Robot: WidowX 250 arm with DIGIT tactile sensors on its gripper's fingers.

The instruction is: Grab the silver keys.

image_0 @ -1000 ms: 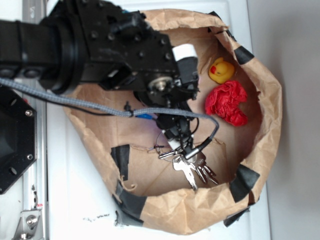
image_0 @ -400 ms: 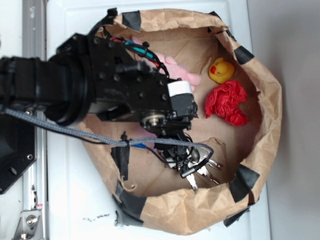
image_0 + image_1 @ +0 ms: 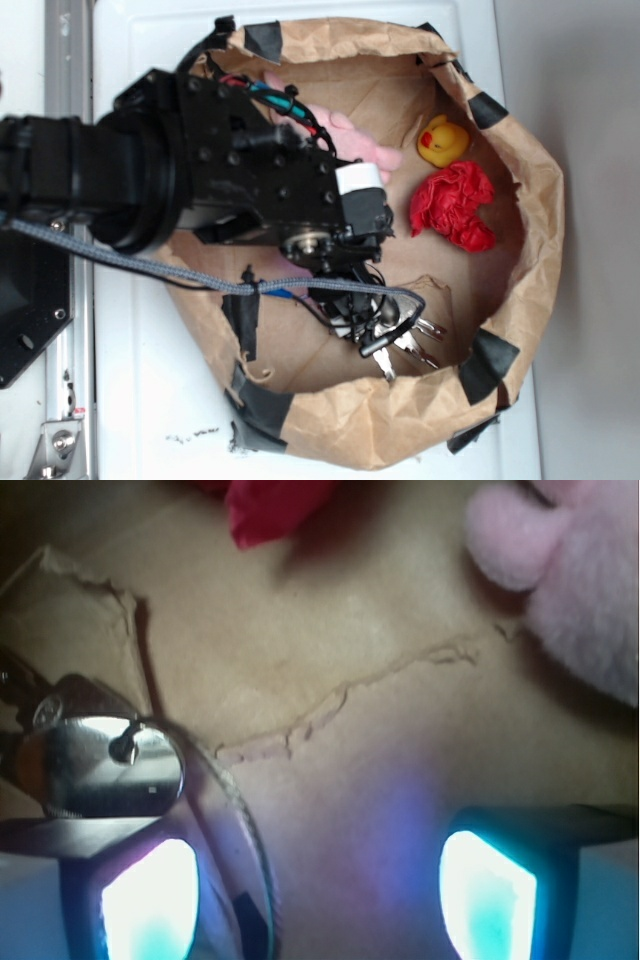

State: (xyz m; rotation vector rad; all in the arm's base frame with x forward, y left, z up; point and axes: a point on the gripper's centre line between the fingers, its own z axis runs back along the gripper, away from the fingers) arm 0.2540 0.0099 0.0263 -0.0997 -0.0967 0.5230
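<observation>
The silver keys (image 3: pixel 405 345) lie fanned on the brown paper floor near the bag's lower right, partly hidden under my gripper (image 3: pixel 355 315). In the wrist view a shiny key head (image 3: pixel 100 765) sits just above the left fingertip (image 3: pixel 150 900). The thin wire ring (image 3: pixel 245 820) curves down between the two fingers, close to the left one. My gripper (image 3: pixel 318 895) is open, low over the paper, with its jaws wide apart and not closed on the ring.
The crumpled paper bag wall (image 3: pixel 530 270) rings the workspace, patched with black tape (image 3: pixel 490 362). A pink bunny (image 3: pixel 360 150) lies under the arm, a yellow duck (image 3: pixel 443 141) and a red cloth (image 3: pixel 455 205) to the right. A braided cable (image 3: pixel 200 275) crosses the bag.
Over the last second the arm swung toward the keys and came down over them, uncovering the pink bunny. Since 0.4 s ago it has hardly moved.
</observation>
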